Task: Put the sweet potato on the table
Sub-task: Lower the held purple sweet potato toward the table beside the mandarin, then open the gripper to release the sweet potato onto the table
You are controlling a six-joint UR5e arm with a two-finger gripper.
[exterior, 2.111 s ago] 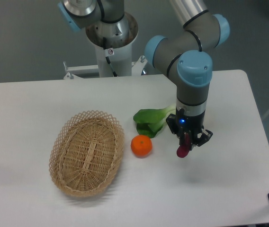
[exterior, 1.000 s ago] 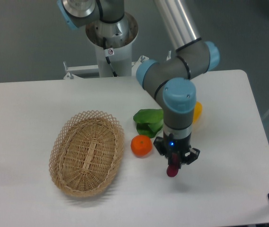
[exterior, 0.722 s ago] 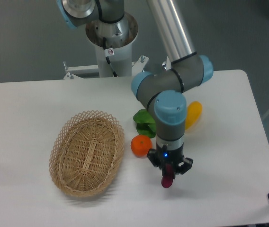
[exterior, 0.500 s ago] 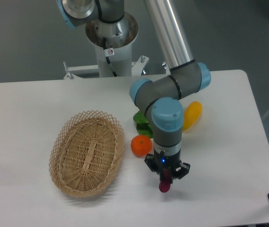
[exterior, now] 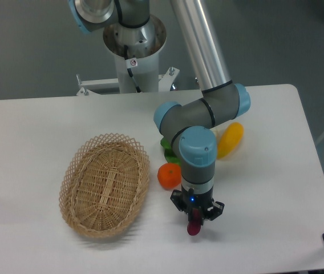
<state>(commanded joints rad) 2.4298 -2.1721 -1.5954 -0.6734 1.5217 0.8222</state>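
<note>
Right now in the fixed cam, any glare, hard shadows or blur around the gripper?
Fixed camera: lighting is soft and even, no glare on the table. Only faint, diffuse shadows under the basket and below the gripper. The image is slightly soft overall, and the sweet potato reads as a small dark magenta blob, partly hidden by the fingers. No obvious motion streaking.

Bright, even overhead light fell on the white table [exterior: 42, 131], without glare. Shadows were soft and faint, one lying under the gripper [exterior: 195, 220] toward the front edge. Focus stayed fairly sharp throughout, slightly grainy.
</note>
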